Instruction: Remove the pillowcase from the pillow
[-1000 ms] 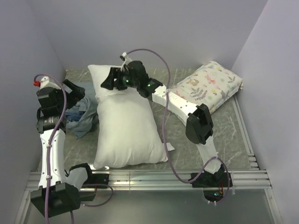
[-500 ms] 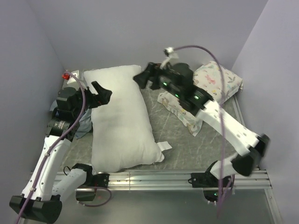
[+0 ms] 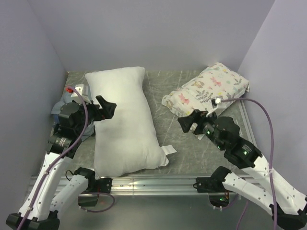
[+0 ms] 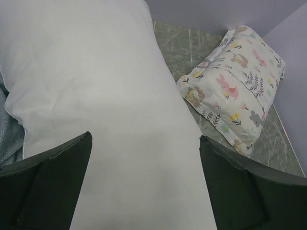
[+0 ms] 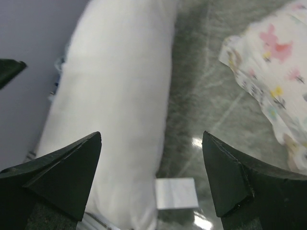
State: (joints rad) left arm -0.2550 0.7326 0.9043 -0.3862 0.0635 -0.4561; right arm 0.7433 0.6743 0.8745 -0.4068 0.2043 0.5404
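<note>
The plump white rectangular pillow (image 3: 122, 120) lies bare along the grey marbled bench (image 3: 168, 129). The crumpled grey-blue fabric pillowcase (image 4: 7, 134) sits bunched against the pillow's left edge, partly hidden behind the left arm. The stripping step looks done. The left claw (image 3: 106, 109) hangs spread wide above the pillow, gripping nothing. The right claw (image 3: 191, 122) is also wide apart and empty, over bare bench between the pillow and the floral cream pillow (image 3: 208, 88). Probably the 2 arms need only retreat.
</note>
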